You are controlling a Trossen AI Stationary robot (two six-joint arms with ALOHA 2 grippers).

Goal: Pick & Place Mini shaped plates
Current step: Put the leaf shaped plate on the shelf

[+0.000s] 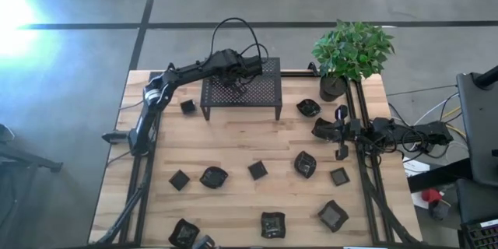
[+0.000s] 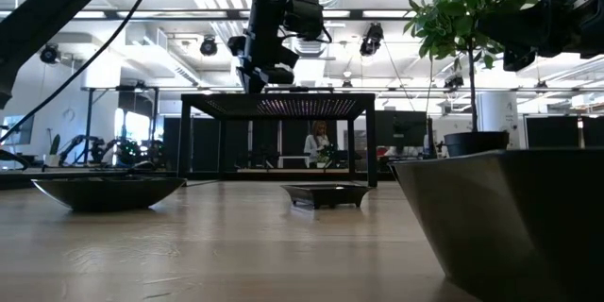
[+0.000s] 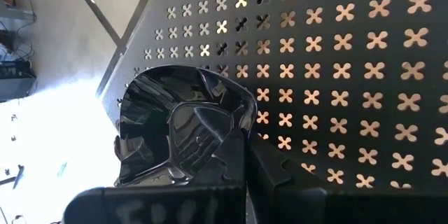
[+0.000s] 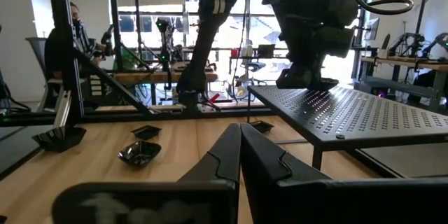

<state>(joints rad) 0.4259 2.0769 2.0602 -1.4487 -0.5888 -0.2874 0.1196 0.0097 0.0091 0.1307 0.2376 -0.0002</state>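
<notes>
Left gripper [image 3: 231, 161] pinches a mini plate [image 3: 178, 129] above the rack [image 1: 241, 89]; placing step; next: lower, release; right gripper [image 4: 239, 150] pressed together, idle.

— Where do we see the left arm?
— We see it bent at the elbow and reaching across toward the far side, its left gripper [image 1: 233, 78] pointing down, fingers [image 3: 231, 175] clamped together.
— And the right arm?
— We see it held level well above the table, stretched inward from its side, right gripper [image 1: 320, 128] closed, fingers [image 4: 231, 157] pressed together.
</notes>
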